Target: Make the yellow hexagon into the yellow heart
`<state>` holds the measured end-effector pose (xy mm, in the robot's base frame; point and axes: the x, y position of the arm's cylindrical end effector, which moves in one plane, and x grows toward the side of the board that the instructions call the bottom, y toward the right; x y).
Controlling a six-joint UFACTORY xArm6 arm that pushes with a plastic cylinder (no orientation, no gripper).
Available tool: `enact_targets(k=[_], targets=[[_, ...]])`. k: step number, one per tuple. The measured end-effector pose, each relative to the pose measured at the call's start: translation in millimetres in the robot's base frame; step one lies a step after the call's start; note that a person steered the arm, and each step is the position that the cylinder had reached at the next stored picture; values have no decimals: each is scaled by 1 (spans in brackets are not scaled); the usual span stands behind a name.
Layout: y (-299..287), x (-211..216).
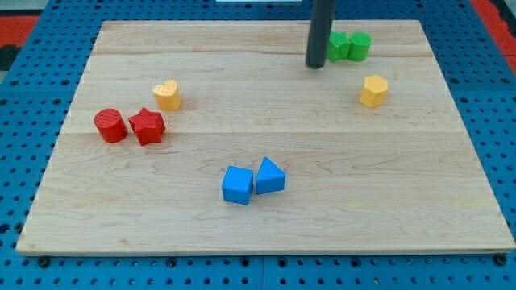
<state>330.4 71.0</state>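
The arm entered from the view's top as a straight dark rod, standing close to upright, and my tip (315, 66) rested on the wooden board (266, 234) near its top edge, right of centre. The rig carried no fingers, so there was nothing spread, pressed together or pinching; the rod ended in a plain blunt tip, and it touched none of the yellow pieces. Just to the view's right of the rod sat two green blocks (348, 46), side by side and touching one another; the nearer one was partly hidden behind the rod, so contact between rod and block could not be settled; the nearer was a star and the other a cylinder. The yellow hexagon (373, 90) lay to the lower right of my tip, near but apart from it, below the green pair. The yellow heart (167, 94) lay well apart on the view's left half, at roughly the same height on the board as the hexagon. Below and left of the heart stood a red cylinder (110, 126) and a red star (147, 125), touching. Near the bottom centre a blue cube (237, 184) and a blue wedge-like block (269, 176) sat touching.
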Motion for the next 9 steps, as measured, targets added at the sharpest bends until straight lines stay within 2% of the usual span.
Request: enact_targets(k=[1,3,4,5,7,8,9], targets=[[-26,45],[-20,55],[-6,105],[-6,105],[126,89],[127,89],[163,85]])
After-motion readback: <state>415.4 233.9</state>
